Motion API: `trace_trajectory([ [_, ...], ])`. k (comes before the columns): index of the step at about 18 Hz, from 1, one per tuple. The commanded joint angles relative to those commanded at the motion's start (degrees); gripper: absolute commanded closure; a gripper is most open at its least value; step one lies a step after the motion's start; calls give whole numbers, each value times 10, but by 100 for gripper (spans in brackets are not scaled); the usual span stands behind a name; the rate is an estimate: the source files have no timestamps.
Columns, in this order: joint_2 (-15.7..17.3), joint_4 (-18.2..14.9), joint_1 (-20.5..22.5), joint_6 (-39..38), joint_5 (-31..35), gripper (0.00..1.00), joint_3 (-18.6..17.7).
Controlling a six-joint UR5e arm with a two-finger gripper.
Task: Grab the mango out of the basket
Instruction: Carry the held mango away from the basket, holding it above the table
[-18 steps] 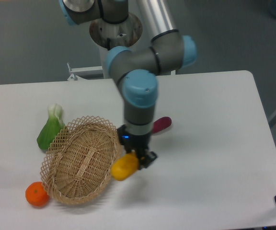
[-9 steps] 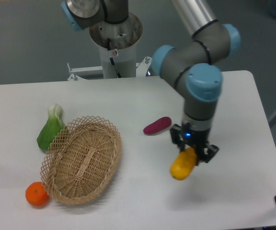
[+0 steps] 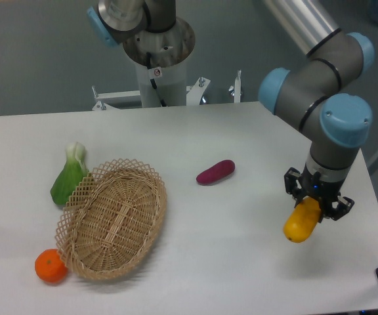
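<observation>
In the fixed camera view, which is the only one I have, the gripper [image 3: 317, 202] hangs over the right part of the bench [image 3: 254, 275], and its fingers [image 3: 293, 186] are closed on the upper end of the mango [image 3: 301, 222]. The mango is in the air, tilted, with most of its body below the fingers and pointing down to the left. It is well apart from the basket [image 3: 113, 218], which lies on the left side and holds nothing that I can see. So I judge the pick itself is done.

The danger I see is the grip. The fingers hold only the top end of a smooth fruit, so the heavy lower part can swing or slide out if I move the arm fast or stop it suddenly. I cannot see how deep the fruit sits between the fingers. If it falls here, it lands near the right edge of the bench and, I think, may roll off.

The purple vegetable [image 3: 216, 172], the orange [image 3: 50, 266] and the green vegetable [image 3: 69, 177] lie far away, so I expect no collision with them.
</observation>
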Motion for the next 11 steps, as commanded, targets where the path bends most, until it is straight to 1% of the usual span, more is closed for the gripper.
trace_trajectory([
  [2,-8,-27,4,5,1,73,20],
  [3,-9,-33,4,15,3,73,24],
  [7,-9,-33,15,25,3,73,33],
  [11,-11,-31,18,25,3,73,34],
])
